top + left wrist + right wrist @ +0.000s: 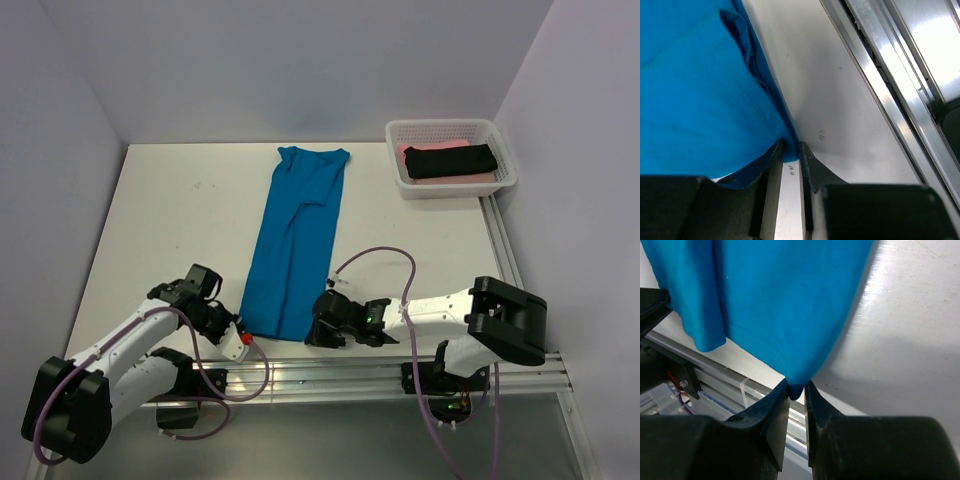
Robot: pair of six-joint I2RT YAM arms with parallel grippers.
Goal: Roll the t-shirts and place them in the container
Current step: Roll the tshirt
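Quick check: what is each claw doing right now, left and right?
Left claw: closed, pinching a near corner of the blue shirt.
Right claw: closed, pinching the shirt's other near corner.

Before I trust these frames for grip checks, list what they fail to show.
1. Top view: the pink t-shirt in the basket, mostly covered by the black t-shirt.
2. Left wrist view: whether the left gripper truly pinches the blue t-shirt; the cloth itself hides the contact.
3. Both wrist views: the shirt's far end, cut off by the frame edge.
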